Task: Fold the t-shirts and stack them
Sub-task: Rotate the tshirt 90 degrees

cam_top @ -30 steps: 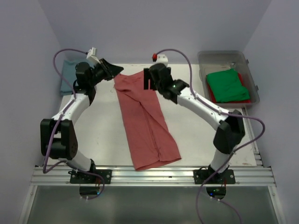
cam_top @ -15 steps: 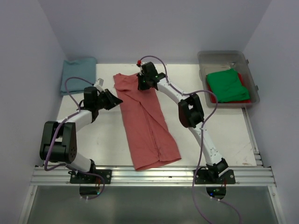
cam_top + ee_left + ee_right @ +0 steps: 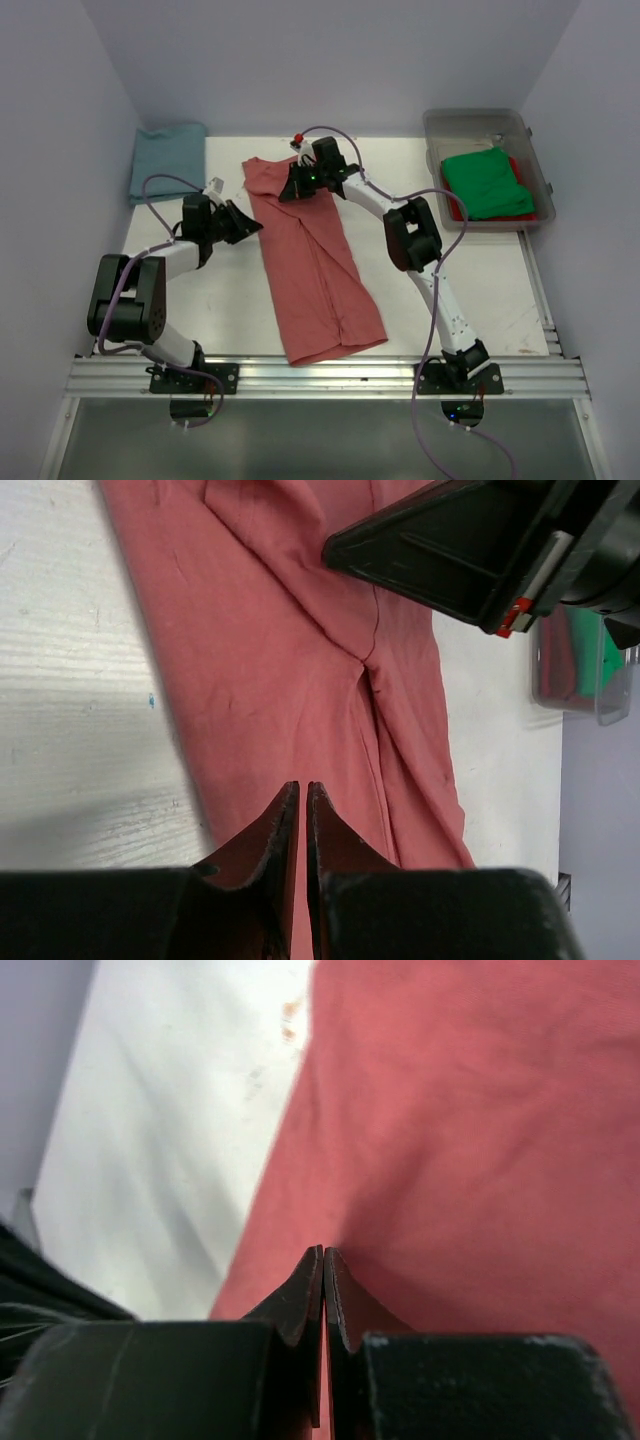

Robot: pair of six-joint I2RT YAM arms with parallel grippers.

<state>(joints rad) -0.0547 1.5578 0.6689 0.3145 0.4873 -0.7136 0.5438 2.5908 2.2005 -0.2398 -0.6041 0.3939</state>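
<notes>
Kind of place: a robot test cell in a lab, not a home or a shop.
Walls: plain pale lilac panels [image 3: 60, 100] box the bench in on the left, far and right sides.
Bench: a white table [image 3: 220, 290], scuffed and stained.
Near edge: a slotted aluminium rail [image 3: 330, 378] with both arm bases bolted to it.
Machines: a left arm [image 3: 125, 300] and a right arm [image 3: 412, 235], black and white, trailing loose purple cables [image 3: 163, 179].
Storage: a clear plastic bin [image 3: 485, 120] at the far right corner.
</notes>
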